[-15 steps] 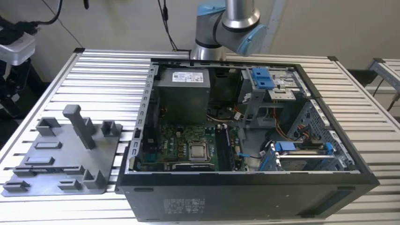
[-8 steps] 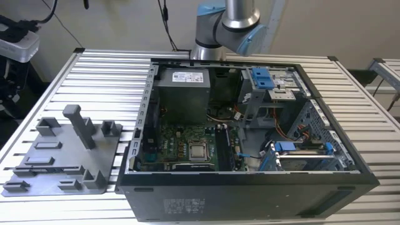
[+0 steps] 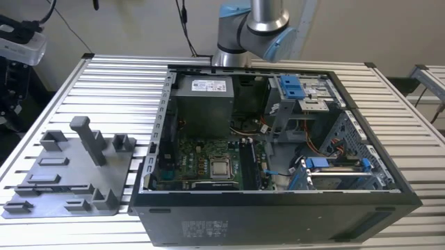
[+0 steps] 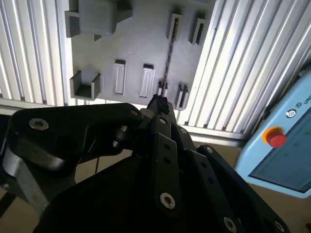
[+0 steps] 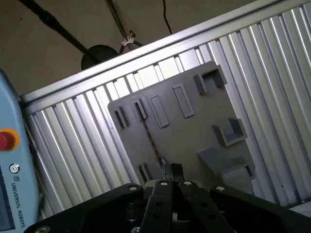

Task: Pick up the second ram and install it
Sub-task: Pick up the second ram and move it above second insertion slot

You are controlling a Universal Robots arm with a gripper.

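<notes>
**Clerk:** Containers first. What holds what?

**Inspector:** The computer case [image 3: 278, 221], black sheet metal, lies open on the ribbed aluminium table [image 3: 104, 88]. Inside it are a green motherboard [image 3: 198, 156] with a square metal processor [image 3: 221, 168], a grey boxed power supply [image 3: 201, 101], and drive cages fitted with blue plastic brackets [image 3: 292, 86]. Thin cables run between them.

**Clerk:** And beside the case?

**Inspector:** The fixture plate [image 3: 66, 172] is matte grey plastic, flat, with raised pockets, narrow slots and one tall post [image 3: 89, 138]. It rests on the table just beside the case, on the exterior view's left.

**Clerk:** Location of the task's item?

**Inspector:** In the second wrist view the second ram [image 4: 168, 53] stands on edge in the plate. It shows as a thin dark line between two small end holders, with a parallel pair of holders just beside it. The first wrist view shows the second ram [image 5: 152, 141] seated the same way.

**Clerk:** State of the pincer?

**Inspector:** The gripper [image 5: 171, 171] is made of black links with pale bolt heads. Its two fingertips are brought together, closed, with nothing seen between them. In both wrist views the tips line up with one end of the ram. I cannot tell how far apart the tips and the ram are.

**Clerk:** Anything further?

**Inspector:** A pale blue console [image 4: 286, 155] with a round red button [image 4: 275, 137] lies past the table's edge
</notes>
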